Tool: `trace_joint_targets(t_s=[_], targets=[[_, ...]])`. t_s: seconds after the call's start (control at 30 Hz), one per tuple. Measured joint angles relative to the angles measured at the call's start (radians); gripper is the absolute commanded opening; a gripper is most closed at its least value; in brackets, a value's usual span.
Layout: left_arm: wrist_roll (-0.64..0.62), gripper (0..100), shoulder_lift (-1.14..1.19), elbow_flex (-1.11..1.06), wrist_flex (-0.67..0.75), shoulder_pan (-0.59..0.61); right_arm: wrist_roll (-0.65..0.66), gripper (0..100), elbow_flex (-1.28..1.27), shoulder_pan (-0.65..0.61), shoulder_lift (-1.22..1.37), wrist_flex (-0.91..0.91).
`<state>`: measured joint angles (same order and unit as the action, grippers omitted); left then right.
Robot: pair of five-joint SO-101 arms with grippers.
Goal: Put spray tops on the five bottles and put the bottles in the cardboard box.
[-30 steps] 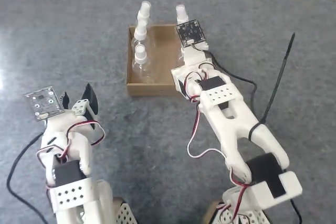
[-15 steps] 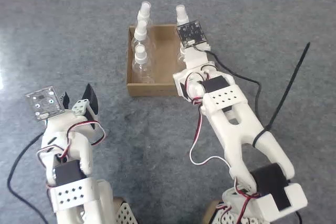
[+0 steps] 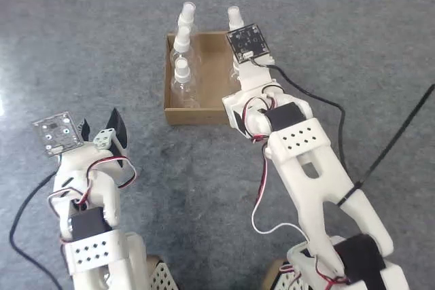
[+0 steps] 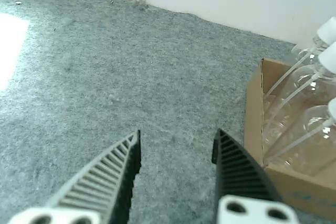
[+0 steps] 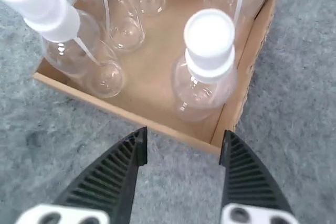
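Fingers of the left gripper [image 4: 177,136] are spread with nothing between them, low over the grey mat [image 4: 105,66], to the near left of the cardboard box [image 4: 253,114]. In the right wrist view the right gripper [image 5: 184,132] is likewise spread and empty, poised over the box's near wall. Just beyond it the nearest bottle [image 5: 205,85], spray top on, stands in the near right corner, free of the fingers. Four other bottles [image 5: 68,45] share the box, though three of them are cut off at the top there. From above, three capped bottles line the left wall and one stands at the far right. All five look topped and boxed, so the placing step seems finished. Next, the right arm should rise straight before drawing back, clear of wall and cap.
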<state>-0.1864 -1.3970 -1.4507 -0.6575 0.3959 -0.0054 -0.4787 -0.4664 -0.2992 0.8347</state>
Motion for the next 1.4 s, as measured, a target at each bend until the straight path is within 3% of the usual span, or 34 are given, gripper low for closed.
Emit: trace_joint_targets(t_s=[0.27, 0.77, 1.27, 1.4], targets=[[0.0, 21, 0.0, 0.0, 0.0, 0.0, 0.0, 6.6, 0.0, -0.017, -0.069, 0.051], [0.0, 21, 0.0, -0.003, 0.0, 0.0, 0.0, 5.8, 0.0, -0.029, -0.27, 0.18], [0.0, 3, 0.0, -0.003, 0.0, 0.0, 0.0, 5.8, -0.104, -0.031, -0.512, 0.16], [0.069, 1, 0.0, -0.003, 0.0, 0.0, 0.0, 5.8, -0.123, -0.029, -0.583, 0.158]])
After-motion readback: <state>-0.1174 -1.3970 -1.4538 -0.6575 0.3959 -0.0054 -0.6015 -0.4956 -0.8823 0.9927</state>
